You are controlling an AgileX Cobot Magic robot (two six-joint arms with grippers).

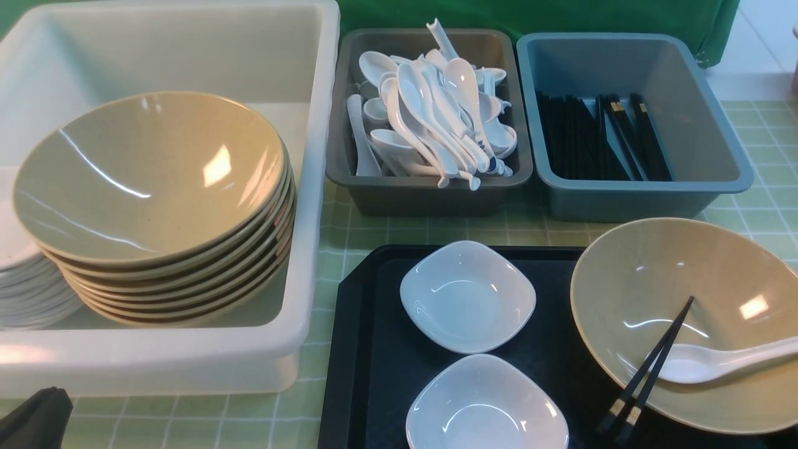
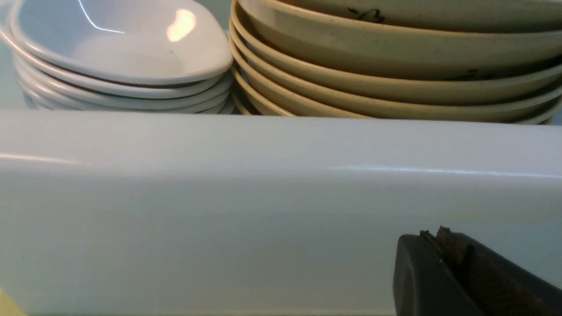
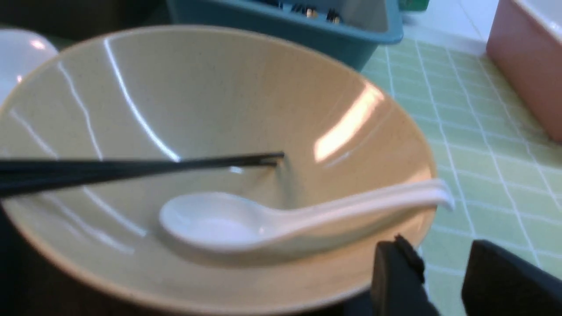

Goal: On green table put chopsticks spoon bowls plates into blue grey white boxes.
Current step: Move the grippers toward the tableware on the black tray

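Five items unsorted on black tray (image 1: 374,324): two white square dishes (image 1: 467,296), tan ceramic bowl (image 1: 717,274) holding black chopsticks (image 1: 654,362) and white spoon (image 1: 717,362). White plastic box (image 1: 312,187), grey box (image 1: 424,193), blue box (image 1: 629,199) already stocked. Right gripper (image 3: 443,281) part-open, empty, beside bowl; left gripper (image 2: 443,245) shut, empty.

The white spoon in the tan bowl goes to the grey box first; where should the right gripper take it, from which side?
Probably the handle of the spoon, where it overhangs the rim of the tan bowl on the robot's right. Come from that side, jaws across the handle: it sticks out free there, while the scoop lies low inside beside the chopsticks.
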